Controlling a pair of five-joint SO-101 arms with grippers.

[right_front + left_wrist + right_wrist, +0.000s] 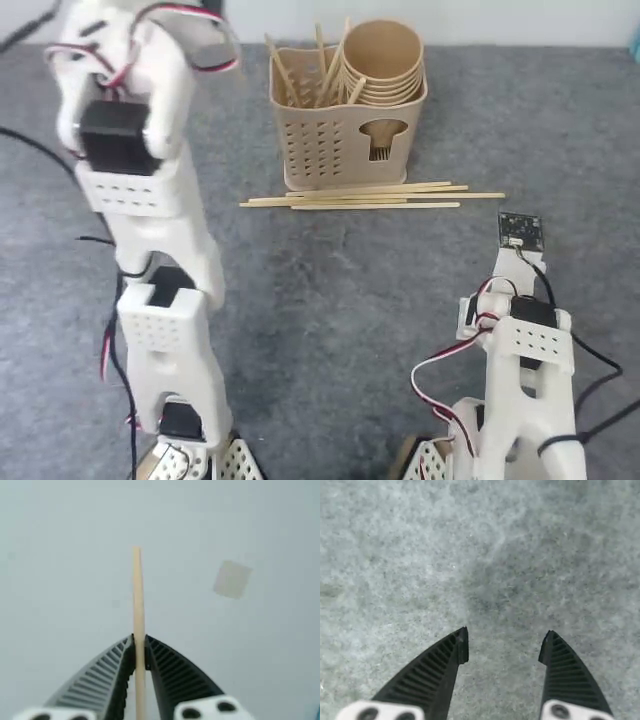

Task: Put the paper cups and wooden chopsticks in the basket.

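Note:
A beige basket point(345, 150) stands at the back middle of the grey carpet, holding a stack of paper cups point(384, 62) and several wooden chopsticks point(300, 70) standing on end. Several more chopsticks point(372, 196) lie flat on the carpet just in front of the basket. My left gripper point(139, 642) is shut on a single wooden chopstick point(138, 595), raised high and facing a pale wall. My right gripper point(505, 642) is open above bare carpet, nothing between its fingers.
The left arm point(140, 200) rises tall at the left of the table, the right arm point(520, 350) sits low at the front right. Grey carpet point(330, 320) spreads between them. A small grey square point(232, 579) marks the wall.

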